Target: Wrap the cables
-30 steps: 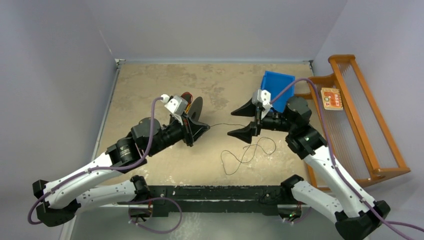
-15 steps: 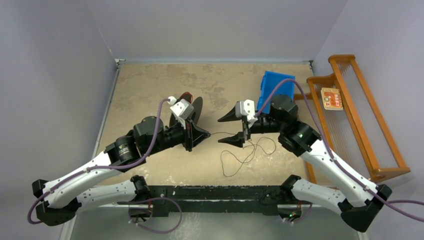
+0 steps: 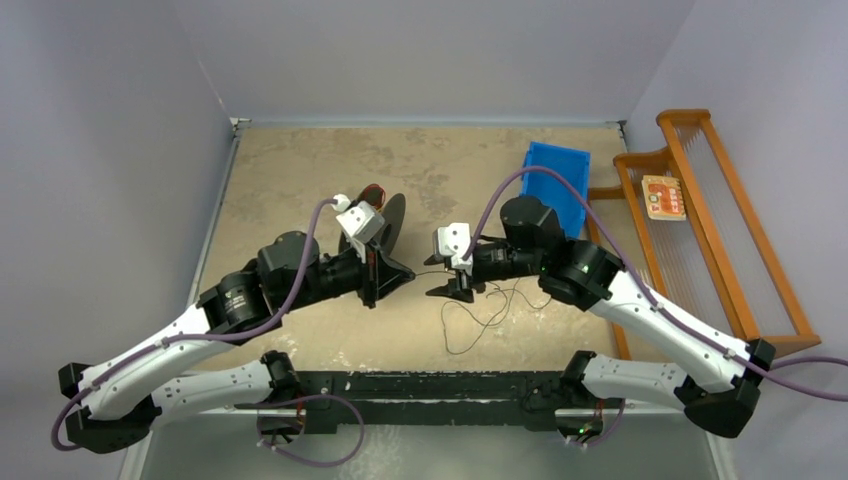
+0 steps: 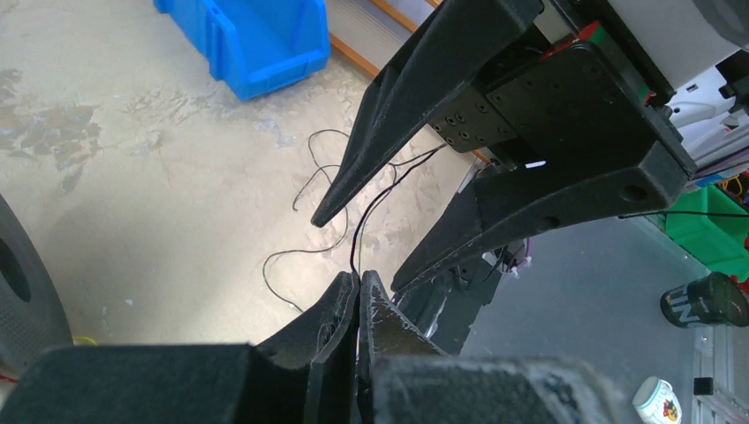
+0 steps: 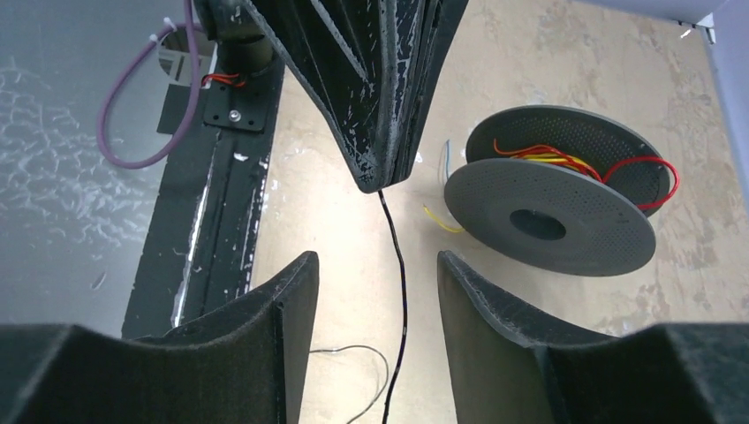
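Observation:
A thin black cable [image 3: 470,322] lies in loose loops on the table in front of my right arm. One end rises to my left gripper [image 3: 405,273]. In the left wrist view that gripper [image 4: 359,279] is shut on the black strand [image 4: 371,212]. My right gripper [image 3: 436,274] is open just right of the left fingertips. In the right wrist view [image 5: 375,258] its jaws stand on either side of the strand [image 5: 402,291] without touching it. Red, yellow and orange strands [image 5: 574,161] are wound on the black spool [image 5: 552,208], which lies behind my left gripper [image 3: 385,215].
A blue bin [image 3: 556,185] stands at the back right of the table and shows in the left wrist view [image 4: 256,40]. An orange wooden rack [image 3: 700,220] stands past the table's right edge. The black base rail [image 3: 430,385] runs along the near edge.
My right gripper has moved left toward the left gripper and now straddles the black strand, jaws narrower than before. My left gripper has stayed shut on the strand, shifting only slightly.

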Controlling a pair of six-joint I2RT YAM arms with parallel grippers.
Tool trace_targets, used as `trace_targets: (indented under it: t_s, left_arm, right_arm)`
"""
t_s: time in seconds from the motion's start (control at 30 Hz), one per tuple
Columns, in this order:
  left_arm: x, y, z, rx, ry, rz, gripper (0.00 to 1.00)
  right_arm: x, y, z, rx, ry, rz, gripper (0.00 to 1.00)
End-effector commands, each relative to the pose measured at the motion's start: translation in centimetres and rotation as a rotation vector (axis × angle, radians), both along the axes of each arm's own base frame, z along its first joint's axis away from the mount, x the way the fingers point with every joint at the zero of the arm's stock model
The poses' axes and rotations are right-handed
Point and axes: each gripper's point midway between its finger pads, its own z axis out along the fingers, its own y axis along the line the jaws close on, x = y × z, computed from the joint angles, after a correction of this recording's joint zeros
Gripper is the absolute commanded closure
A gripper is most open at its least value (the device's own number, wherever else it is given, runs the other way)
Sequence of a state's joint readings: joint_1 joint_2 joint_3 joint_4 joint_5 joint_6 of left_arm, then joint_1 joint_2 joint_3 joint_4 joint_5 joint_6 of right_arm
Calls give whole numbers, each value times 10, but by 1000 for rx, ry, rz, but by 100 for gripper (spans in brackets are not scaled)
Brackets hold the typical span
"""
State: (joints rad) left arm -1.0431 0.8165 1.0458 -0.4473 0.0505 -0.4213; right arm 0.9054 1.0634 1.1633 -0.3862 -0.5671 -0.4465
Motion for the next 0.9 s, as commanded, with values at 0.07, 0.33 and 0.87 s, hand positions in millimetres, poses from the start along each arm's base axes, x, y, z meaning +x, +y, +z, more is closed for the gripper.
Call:
trace_targets:
  t_s: [0.07,0.33,0.87]
  left_arm:
    - [-7,2,26,-50,-55,-38,100]
    - [-8,6,26,-59,-58,-32,100]
    - [7,24,28,-61,-85,94,59]
  right_arm:
    - [4,0,16,23,-53,-26,52]
    - [7,-3,19,36,-67,-58,63]
    - [24,-7,19,23,-79,-166,100]
